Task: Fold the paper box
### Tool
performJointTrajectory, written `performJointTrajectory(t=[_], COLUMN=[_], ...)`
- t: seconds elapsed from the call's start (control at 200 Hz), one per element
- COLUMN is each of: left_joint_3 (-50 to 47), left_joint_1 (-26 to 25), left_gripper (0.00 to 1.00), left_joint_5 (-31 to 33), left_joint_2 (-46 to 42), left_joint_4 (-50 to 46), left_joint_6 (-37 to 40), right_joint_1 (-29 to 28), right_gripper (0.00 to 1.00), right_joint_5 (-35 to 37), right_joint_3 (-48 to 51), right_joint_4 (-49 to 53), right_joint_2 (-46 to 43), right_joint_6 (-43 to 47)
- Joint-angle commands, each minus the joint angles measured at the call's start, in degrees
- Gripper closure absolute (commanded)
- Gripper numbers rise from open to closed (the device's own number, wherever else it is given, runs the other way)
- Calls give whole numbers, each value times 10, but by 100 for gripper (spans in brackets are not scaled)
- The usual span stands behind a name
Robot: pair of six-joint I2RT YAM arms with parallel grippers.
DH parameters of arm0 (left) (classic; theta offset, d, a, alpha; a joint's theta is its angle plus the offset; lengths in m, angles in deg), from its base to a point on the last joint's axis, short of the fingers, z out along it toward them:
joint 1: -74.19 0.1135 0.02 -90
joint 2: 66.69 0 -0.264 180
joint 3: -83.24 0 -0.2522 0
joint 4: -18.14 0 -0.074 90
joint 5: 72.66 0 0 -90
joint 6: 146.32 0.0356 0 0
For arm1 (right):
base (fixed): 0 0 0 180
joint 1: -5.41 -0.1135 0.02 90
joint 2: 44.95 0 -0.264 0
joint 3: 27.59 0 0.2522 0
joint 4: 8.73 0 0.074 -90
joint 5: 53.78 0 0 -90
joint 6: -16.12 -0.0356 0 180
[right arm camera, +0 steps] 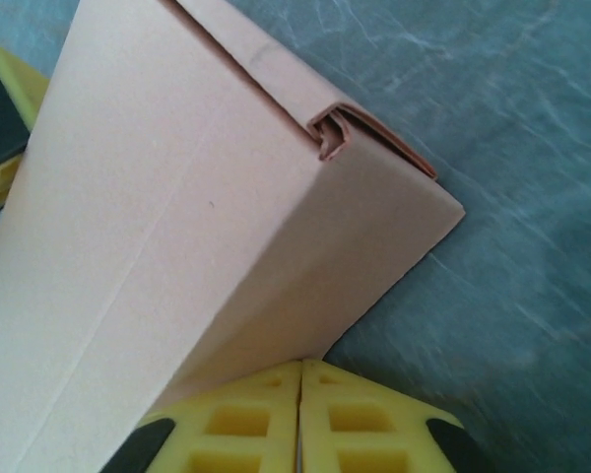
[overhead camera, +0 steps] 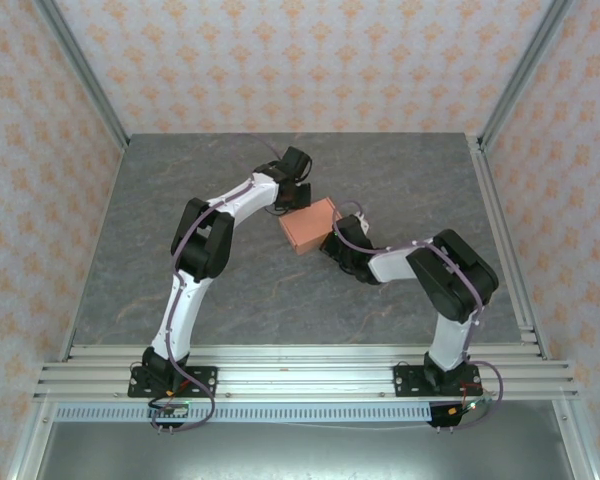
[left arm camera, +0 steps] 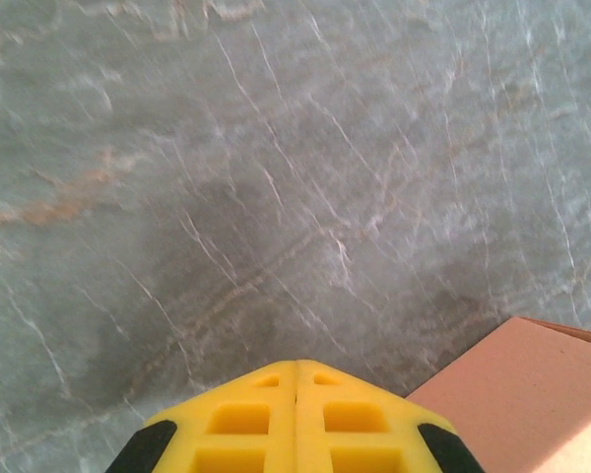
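box: salmon-orange thin-cardboard paper box (overhead camera: 307, 226), folded up into a small rectangular block. It sits on the tabletop just right of centre in the top view, between the 2 claws.
tabletop: grey marbled tabletop (overhead camera: 180, 200), inside patterned walls.
left claw: left claw (overhead camera: 298, 196) is at the box's upper-left edge in the top view; can't tell contact from there. In the left wrist view its 2 yellow fingers (left arm camera: 246, 424) are pressed flat together at bottom centre, clenched on nothing. The box corner (left arm camera: 532, 394) is in the lower right of that frame, just beside the fingers, not between them.
right claw: right claw (overhead camera: 330, 243) is at the box's lower-right edge in the top view. In the right wrist view the claw (right arm camera: 301, 367) is clenched tip to tip at bottom centre, nothing pinched. The box's lower edge meets the fingertips and looks touching.
box detail: tucked flap end (right arm camera: 333, 133) shows at the seam, upper centre of the right wrist view.
other: yellow-and-black piece (right arm camera: 0, 118) at the left edge, partly behind the box.
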Motion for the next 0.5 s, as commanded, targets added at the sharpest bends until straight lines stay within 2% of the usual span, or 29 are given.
performJointTrajectory(t=[0.0,0.195,0.275,0.49], left_joint_3=[-16,4,13,23], left_joint_1=[-20,-3,1,8], left_gripper=[100,100,100,100], left_joint_5=[-31,-5,2,3], left_joint_2=[27,27,27,22], left_joint_4=[-136,-151,-156,-157], left_joint_6=[17,25,28,31], right_joint_1=[3,24,27,45], right_gripper=[90,89,85,79], right_joint_5=[-2,-20,-24,13], right_joint_3=[38,64,64,78], right_joint_4=[88,101,119,199], right_joint_2=[-32,-65,-82,-184], right_joint_6=[31,51,64,90])
